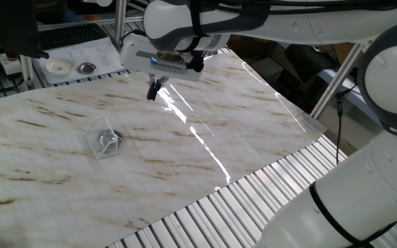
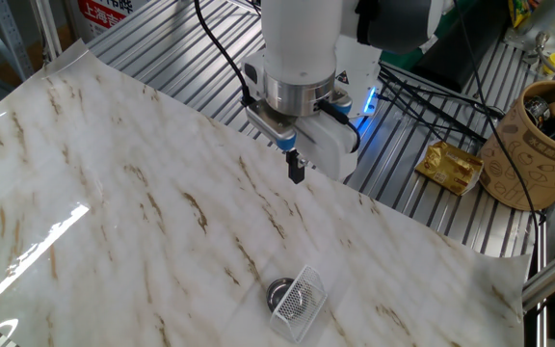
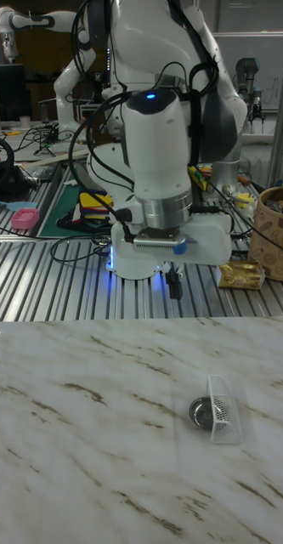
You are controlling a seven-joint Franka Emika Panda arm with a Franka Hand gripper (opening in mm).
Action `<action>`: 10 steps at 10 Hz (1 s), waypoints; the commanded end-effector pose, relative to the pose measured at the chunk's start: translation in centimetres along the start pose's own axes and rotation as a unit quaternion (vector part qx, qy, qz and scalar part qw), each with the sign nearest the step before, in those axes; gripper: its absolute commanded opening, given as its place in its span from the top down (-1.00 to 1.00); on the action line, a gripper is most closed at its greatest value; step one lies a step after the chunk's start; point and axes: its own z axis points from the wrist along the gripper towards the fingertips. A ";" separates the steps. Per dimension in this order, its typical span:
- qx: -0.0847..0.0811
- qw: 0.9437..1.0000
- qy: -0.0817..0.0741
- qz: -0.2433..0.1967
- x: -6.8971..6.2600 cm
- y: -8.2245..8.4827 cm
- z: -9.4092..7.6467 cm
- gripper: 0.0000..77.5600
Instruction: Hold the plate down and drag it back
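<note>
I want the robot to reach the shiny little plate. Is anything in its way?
Partly. The white mesh holder stands right against the plate and seems to lean over part of it. Between the tool, hovering shut above the table's far side, and the plate, only bare marbled tabletop shows.

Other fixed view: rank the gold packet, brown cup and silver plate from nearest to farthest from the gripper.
From the gripper:
1. Plate, below it on the marble sheet, too close to call with the packet.
2. Gold packet, to its right, off the sheet.
3. Brown cup, far right.
</note>
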 end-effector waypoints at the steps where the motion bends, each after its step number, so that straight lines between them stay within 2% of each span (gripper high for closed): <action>1: -0.001 1.000 -0.011 -0.003 -0.1 0.1 -0.2 1.00; 6: -0.001 1.000 -0.007 0.013 -0.1 0.1 -0.2 1.00; 8: -0.006 1.000 -0.018 0.019 -0.1 0.1 -0.2 1.00; 10: -0.005 1.000 -0.019 0.014 -0.1 0.2 -0.2 1.00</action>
